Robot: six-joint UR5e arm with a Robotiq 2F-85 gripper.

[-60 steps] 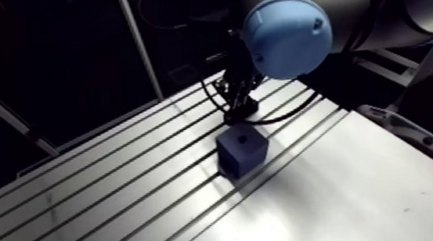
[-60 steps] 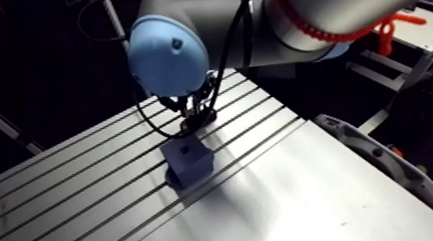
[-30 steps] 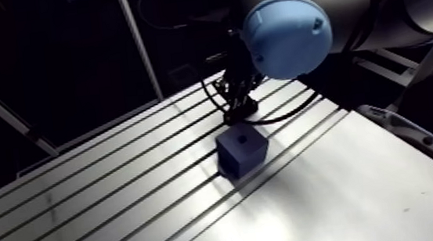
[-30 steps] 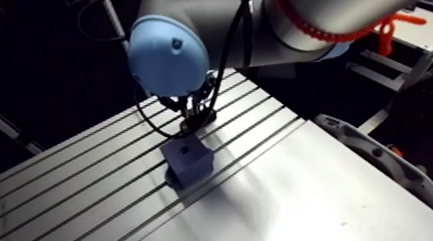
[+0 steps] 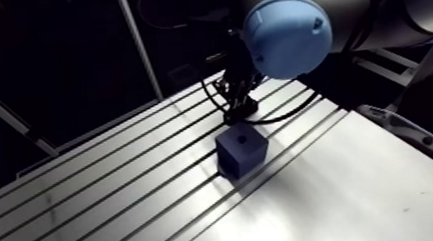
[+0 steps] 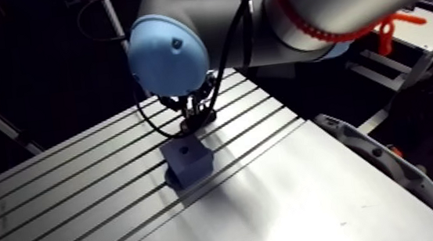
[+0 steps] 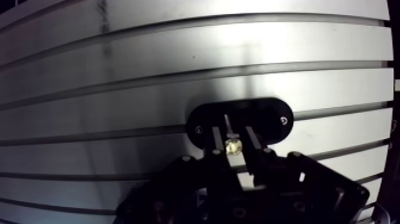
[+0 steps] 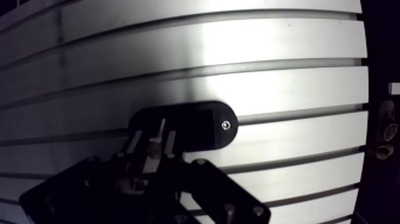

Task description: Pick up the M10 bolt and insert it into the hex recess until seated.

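Down at the table (image 5: 105,214) the gripper (image 5: 241,111) hangs low, its tip right at the slotted surface, just beyond a dark blue block (image 5: 242,149). The block sits square on the aluminium, straddling one of the slots. There is a small round hole (image 5: 242,137) in its top face, open, with nothing in it; its shape is too small to read from up here. The wrist view looks straight past the gripper (image 7: 231,132) onto a black oval holder (image 7: 268,119), which lies flat on the table (image 7: 178,53) across a slot (image 7: 119,132). A small screw (image 7: 283,120) shows at each rounded end. The bolt (image 7: 233,145) stands in the middle of that holder, its bright end catching the light and its shank running down into the black plate. It is well away from the block's hole, over on the holder. The gripper is lined up dead on it, with the bolt right at the tip. Is it clamped or not? It cannot be told; the dark metal and shadow around the bolt hide any contact. In the arm view the bolt itself is lost behind the gripper.
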